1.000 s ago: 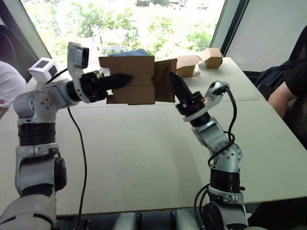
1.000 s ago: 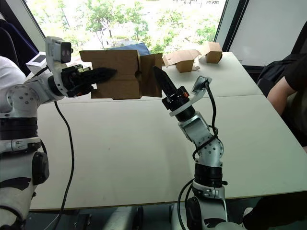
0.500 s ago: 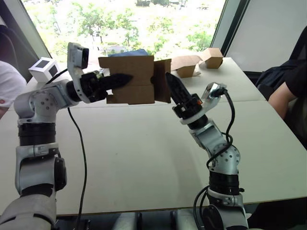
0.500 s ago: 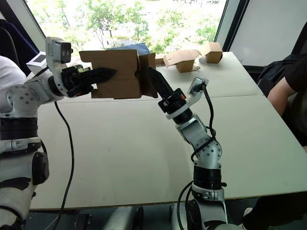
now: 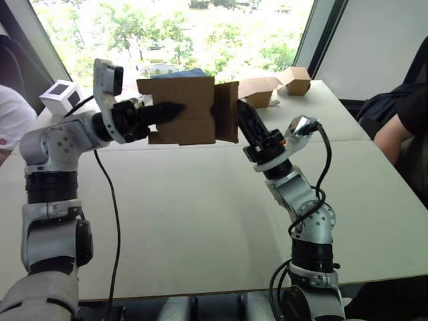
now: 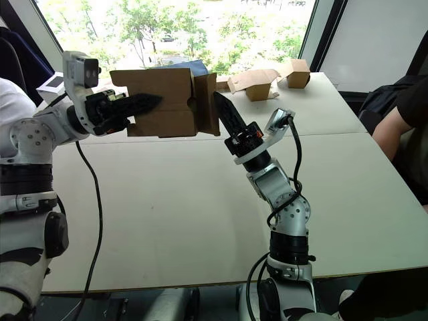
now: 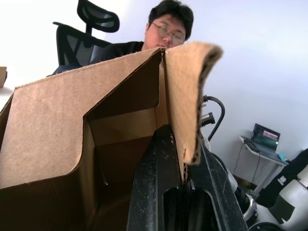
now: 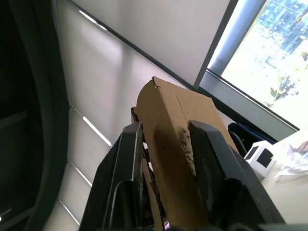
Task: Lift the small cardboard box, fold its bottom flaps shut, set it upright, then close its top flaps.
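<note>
From the head camera's left eye, the small cardboard box (image 5: 182, 111) is hanging in the air above the desk (image 5: 200, 221), lying on its side. The left claw (image 5: 167, 110) is reaching in over the box's left end, its two fingers pinched together on a panel there. The right claw (image 5: 243, 118) is pressing against the box's right end, where a flap (image 5: 227, 112) is standing nearly edge-on.

Beyond the box, more folded cardboard (image 5: 277, 83) is lying at the desk's far edge, and a white cube (image 5: 60, 95) is sitting behind the left arm.

In the left wrist view, the fingers (image 7: 159, 187) are clamping the thin cardboard wall (image 7: 185, 96), with the open inside of the box beside them.

In the right wrist view, the fingers (image 8: 130, 173) are standing apart with the flap between them, seemingly touching both.
</note>
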